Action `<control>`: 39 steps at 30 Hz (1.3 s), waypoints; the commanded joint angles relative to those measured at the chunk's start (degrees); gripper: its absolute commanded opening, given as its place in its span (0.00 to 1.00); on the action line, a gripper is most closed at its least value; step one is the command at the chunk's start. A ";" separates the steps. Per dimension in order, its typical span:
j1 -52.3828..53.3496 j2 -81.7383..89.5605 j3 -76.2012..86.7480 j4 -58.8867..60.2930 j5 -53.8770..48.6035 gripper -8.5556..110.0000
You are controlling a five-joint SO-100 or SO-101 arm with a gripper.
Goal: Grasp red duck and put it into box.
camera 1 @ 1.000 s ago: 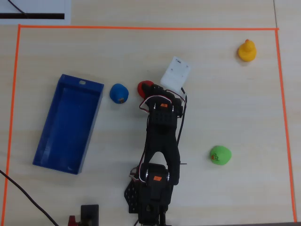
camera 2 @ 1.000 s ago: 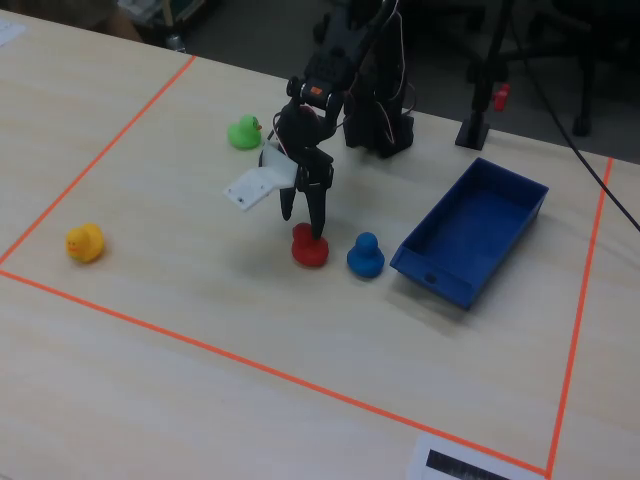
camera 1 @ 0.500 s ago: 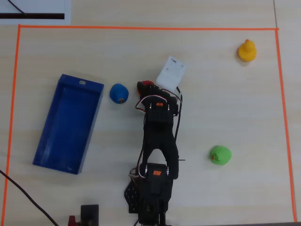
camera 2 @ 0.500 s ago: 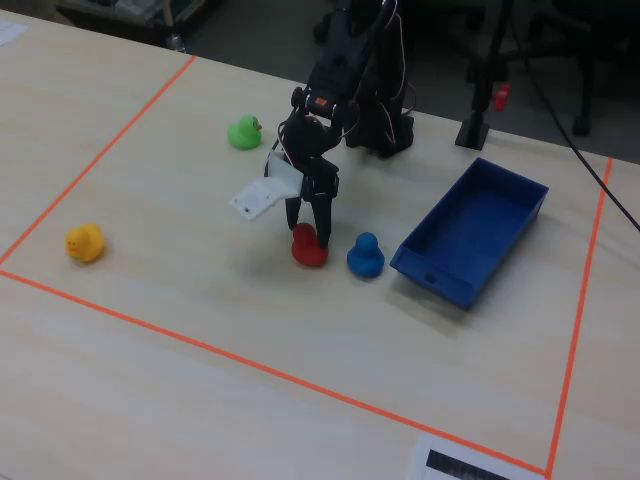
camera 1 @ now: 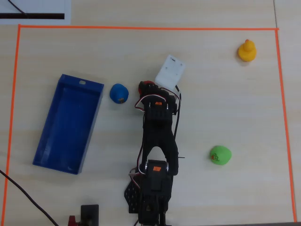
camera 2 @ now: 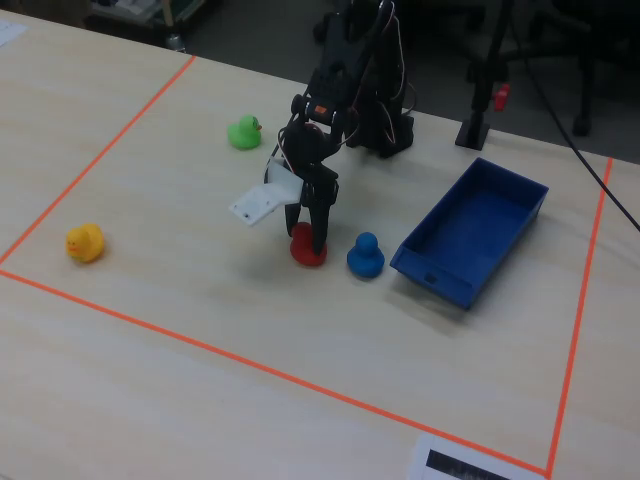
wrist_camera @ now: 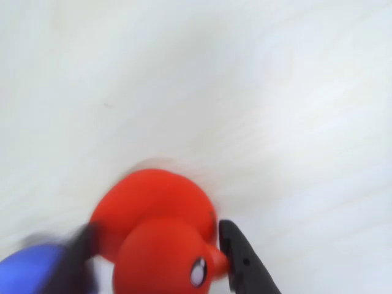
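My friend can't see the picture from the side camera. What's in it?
A black robot arm's claw reaches down around a red duck on a wooden table. A blue duck and blue box sit to its right; green and yellow ducks sit left.

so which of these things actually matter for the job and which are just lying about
Part of the job:
- red duck, between the claw fingers
- blue box, open and with nothing in it

Just lying about:
- blue duck, beside the red one
- green duck
- yellow duck
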 commanded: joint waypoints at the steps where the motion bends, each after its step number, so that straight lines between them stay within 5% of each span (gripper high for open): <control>1: 0.00 0.35 -0.35 -1.58 1.05 0.07; 6: 0.44 3.34 -0.88 1.05 2.55 0.07; 11: -2.55 12.83 -13.10 21.36 11.69 0.07; 19: -31.82 11.95 -38.58 53.44 31.64 0.07; 31: -52.03 -9.58 -48.16 52.03 43.68 0.11; 35: -52.91 -9.67 -45.09 52.56 39.02 0.27; 39: -45.88 -5.89 -47.72 54.49 35.07 0.26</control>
